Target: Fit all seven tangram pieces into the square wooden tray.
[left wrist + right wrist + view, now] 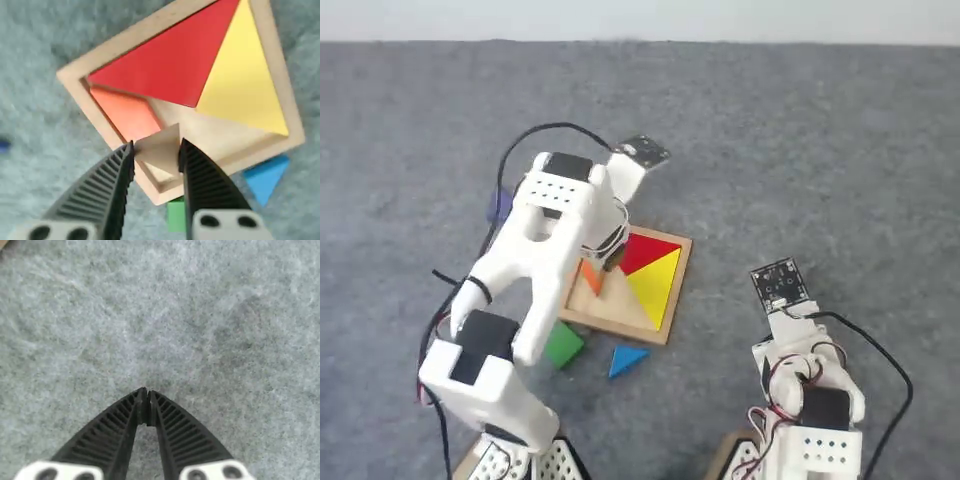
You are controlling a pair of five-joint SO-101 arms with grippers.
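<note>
The square wooden tray (620,329) lies mid-table and holds a red triangle (648,252), a yellow triangle (659,285) and an orange piece (590,276). My left gripper (156,146) hovers over the tray's (74,76) corner beside the orange piece (129,113), shut on a pale wood-coloured triangle (161,150). The red triangle (172,62) and yellow triangle (242,90) fill the far half. A green square (563,345) and a blue triangle (625,360) lie on the carpet just outside the tray. My right gripper (145,407) is shut on nothing, over bare carpet.
A purple piece (498,205) peeks out on the carpet behind the left arm (535,250). The right arm (800,400) stands folded back at the near right, well apart from the tray. Grey carpet covers the whole table.
</note>
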